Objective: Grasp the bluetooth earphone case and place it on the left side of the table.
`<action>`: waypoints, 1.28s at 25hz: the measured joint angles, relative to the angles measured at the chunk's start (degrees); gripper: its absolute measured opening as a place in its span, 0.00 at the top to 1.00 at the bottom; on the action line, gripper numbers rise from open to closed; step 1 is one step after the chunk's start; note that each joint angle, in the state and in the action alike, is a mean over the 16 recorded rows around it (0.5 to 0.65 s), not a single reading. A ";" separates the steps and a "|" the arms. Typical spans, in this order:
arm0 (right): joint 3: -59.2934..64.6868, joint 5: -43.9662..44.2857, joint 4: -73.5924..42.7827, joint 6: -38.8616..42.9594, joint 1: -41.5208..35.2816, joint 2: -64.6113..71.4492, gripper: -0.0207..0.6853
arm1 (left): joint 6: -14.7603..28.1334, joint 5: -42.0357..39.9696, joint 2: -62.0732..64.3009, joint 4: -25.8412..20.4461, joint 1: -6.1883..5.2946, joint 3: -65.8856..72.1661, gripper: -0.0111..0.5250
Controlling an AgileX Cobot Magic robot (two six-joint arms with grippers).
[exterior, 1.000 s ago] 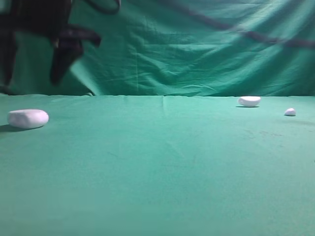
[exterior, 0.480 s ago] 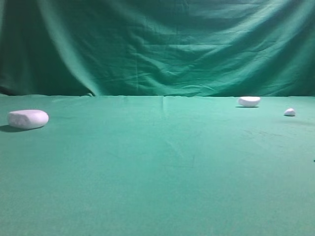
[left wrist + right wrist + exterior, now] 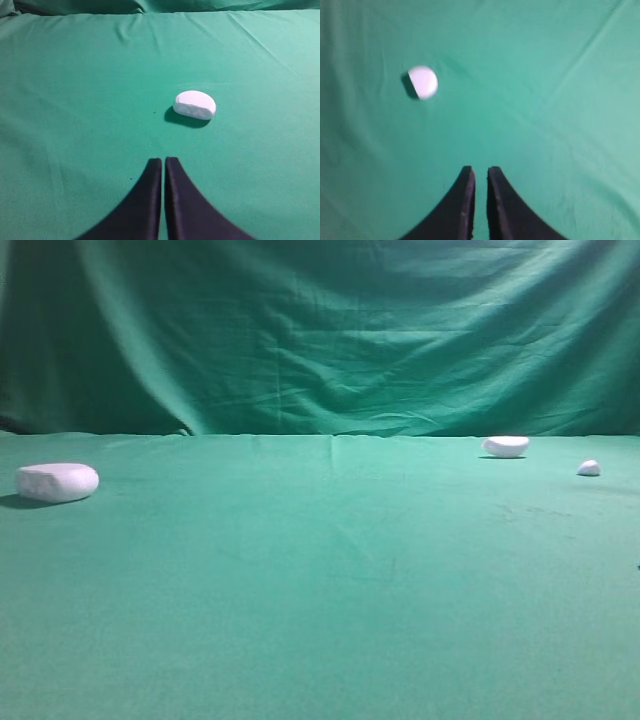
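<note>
Three white things lie on the table, a broad flat of softly creased green cloth. The bluetooth earphone case, smooth and pebble-rounded (largest of the three), sits at the far left edge. A bean-shaped piece and a tiny blob rest far right. A matching draped backdrop hangs behind. The left gripper and right gripper both show dark tapered fingers, the left's pressed together, the right's slightly apart, grasping nothing.

I see my left gripper's black fingers pressed together above green cloth table, white pebble-shaped earphone case ahead.
</note>
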 joint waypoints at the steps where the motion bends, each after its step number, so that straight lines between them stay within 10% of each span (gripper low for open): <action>1: 3.34 -1.31 -0.04 -0.02 -0.15 -2.44 0.89 | 0.00 0.00 0.00 0.00 0.00 0.00 0.98; 13: 37.79 -21.54 0.06 -0.40 -0.48 -28.04 0.89 | 0.00 0.00 0.00 0.00 0.00 0.00 0.98; 32: 61.31 -30.35 0.48 -1.43 -6.58 -53.50 0.89 | 0.00 0.00 0.00 0.00 0.00 0.00 0.98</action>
